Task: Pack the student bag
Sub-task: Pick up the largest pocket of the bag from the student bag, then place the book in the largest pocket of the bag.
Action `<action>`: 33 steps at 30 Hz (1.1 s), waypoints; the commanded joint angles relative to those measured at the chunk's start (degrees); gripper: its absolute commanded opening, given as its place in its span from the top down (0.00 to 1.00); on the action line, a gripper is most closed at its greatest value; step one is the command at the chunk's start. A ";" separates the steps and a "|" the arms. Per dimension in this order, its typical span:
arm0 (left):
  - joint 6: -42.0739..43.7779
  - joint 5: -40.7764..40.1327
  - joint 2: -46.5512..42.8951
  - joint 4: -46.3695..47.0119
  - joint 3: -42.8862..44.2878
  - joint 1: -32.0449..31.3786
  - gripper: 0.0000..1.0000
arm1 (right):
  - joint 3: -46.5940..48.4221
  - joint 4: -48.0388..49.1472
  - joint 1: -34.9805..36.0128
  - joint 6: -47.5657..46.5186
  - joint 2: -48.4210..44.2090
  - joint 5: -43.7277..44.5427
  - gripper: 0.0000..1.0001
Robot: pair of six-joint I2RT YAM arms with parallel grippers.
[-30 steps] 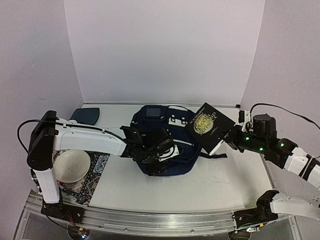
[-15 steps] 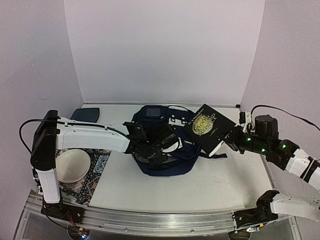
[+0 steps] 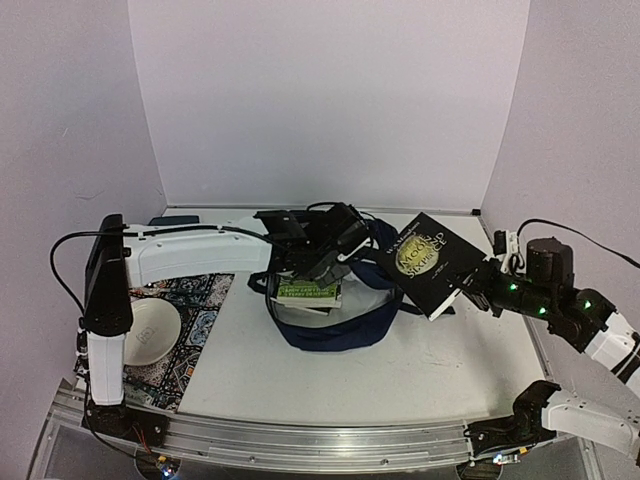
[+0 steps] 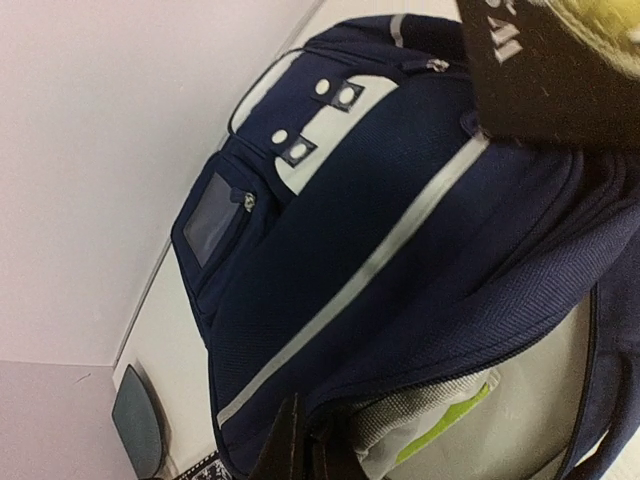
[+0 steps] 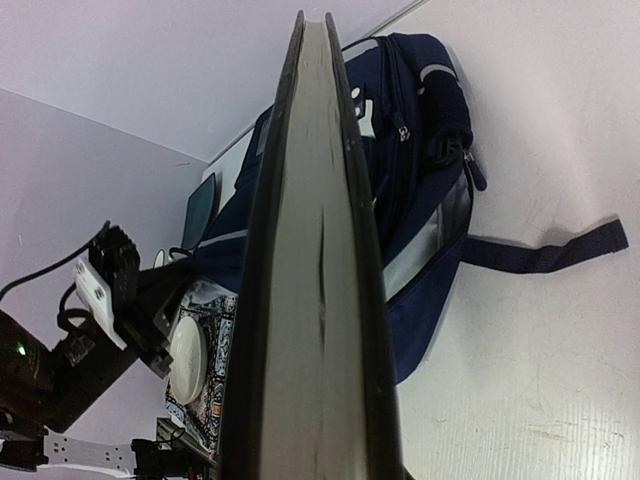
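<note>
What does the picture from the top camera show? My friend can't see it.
Jaws on the left arm pinch open the navy student bag, showing a green-labelled book inside. Jaws on the right arm hold a black book with gold lettering beside the bag. A white bowl sits on a patterned mat at left.

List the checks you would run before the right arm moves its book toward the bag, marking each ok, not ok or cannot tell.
1. Left gripper shut on the student bag's top edge: ok.
2. Bag mouth open, green-and-white book showing inside: ok.
3. Right gripper shut on the black book: ok.
4. Black book above the opening: not ok, it hangs to the right of it.
5. Room inside for it: cannot tell.
</note>
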 commanded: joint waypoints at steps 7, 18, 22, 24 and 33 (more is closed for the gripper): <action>-5.39 -4.64 5.44 3.45 16.89 4.27 1.00 | 4.40 12.66 -0.10 5.51 -0.19 -13.50 1.00; -10.51 -1.82 7.45 3.21 21.18 8.30 1.00 | 4.51 17.03 -0.07 10.37 2.09 -21.92 1.00; -12.78 1.41 7.81 3.30 21.52 9.31 1.00 | 2.28 19.87 0.11 13.55 3.19 -23.96 1.00; -14.23 2.38 7.92 3.21 22.02 9.75 1.00 | 0.57 22.25 0.41 15.22 3.46 -24.08 1.00; -19.02 10.35 4.43 3.25 19.97 10.15 1.00 | -5.08 38.70 3.74 21.49 11.14 -21.00 1.00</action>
